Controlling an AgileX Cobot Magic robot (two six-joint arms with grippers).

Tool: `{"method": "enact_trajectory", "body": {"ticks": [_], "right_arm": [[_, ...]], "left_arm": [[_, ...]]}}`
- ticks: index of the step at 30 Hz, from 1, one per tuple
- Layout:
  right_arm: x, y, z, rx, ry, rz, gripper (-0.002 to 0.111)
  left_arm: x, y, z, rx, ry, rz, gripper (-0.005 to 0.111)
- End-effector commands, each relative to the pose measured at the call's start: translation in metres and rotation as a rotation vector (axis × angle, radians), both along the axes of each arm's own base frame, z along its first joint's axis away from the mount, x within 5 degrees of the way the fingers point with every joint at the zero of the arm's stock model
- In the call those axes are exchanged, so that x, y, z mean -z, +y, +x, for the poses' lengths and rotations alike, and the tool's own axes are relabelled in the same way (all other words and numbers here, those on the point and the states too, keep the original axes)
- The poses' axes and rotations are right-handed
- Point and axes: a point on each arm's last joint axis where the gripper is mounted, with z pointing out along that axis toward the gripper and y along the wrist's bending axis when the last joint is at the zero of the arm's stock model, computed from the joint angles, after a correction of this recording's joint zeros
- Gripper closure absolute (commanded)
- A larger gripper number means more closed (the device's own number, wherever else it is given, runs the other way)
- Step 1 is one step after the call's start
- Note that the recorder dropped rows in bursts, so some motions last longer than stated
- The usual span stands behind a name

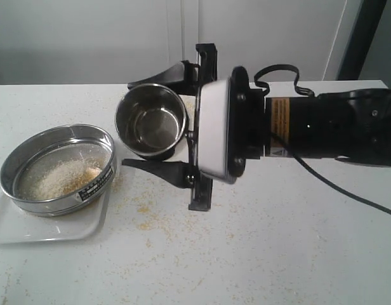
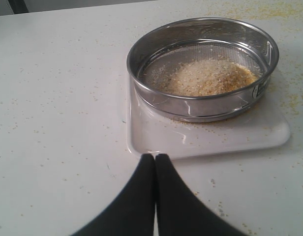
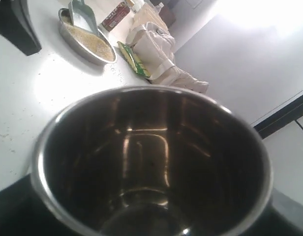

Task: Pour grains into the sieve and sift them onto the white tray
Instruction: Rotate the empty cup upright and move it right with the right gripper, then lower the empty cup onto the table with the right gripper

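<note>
My right end effector is pinching the empty cup on its side. The grains are sitting in the sieve on the white tray, toward the bench's left edge, directly ahead of my nearer, pressed-together left end effector.

**Pale Room, Speckled White Desk**

A flat white desk fills the foreground, dusted with a thin scatter of yellow specks. Behind it stands a plain pale grey wall, split by a narrow vertical seam. A dark upright strip edges the wall on the right. In the right wrist view, bright light washes out the wall, and a dark band runs across it.
</note>
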Motion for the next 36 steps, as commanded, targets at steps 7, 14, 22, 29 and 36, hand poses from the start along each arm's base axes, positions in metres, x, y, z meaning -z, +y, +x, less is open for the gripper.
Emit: {"method": "enact_trajectory", "body": {"ticks": [7, 14, 22, 29, 36], "right_arm": [[0.026, -0.037, 0.013, 0.231, 0.106, -0.049, 0.108], [0.044, -0.056, 0.038, 0.446, 0.568, 0.105, 0.108], [0.070, -0.061, 0.056, 0.549, 0.694, 0.168, 0.108], [0.106, -0.070, 0.060, 0.573, 0.708, 0.092, 0.108], [0.126, -0.070, 0.049, 0.383, 0.684, 0.199, 0.108]], "left_arm": [[0.000, 0.000, 0.000, 0.002, -0.005, -0.008, 0.107], [0.000, 0.000, 0.000, 0.002, -0.005, -0.008, 0.107], [0.000, 0.000, 0.000, 0.002, -0.005, -0.008, 0.107], [0.000, 0.000, 0.000, 0.002, -0.005, -0.008, 0.107], [0.000, 0.000, 0.000, 0.002, -0.005, -0.008, 0.107]]}}
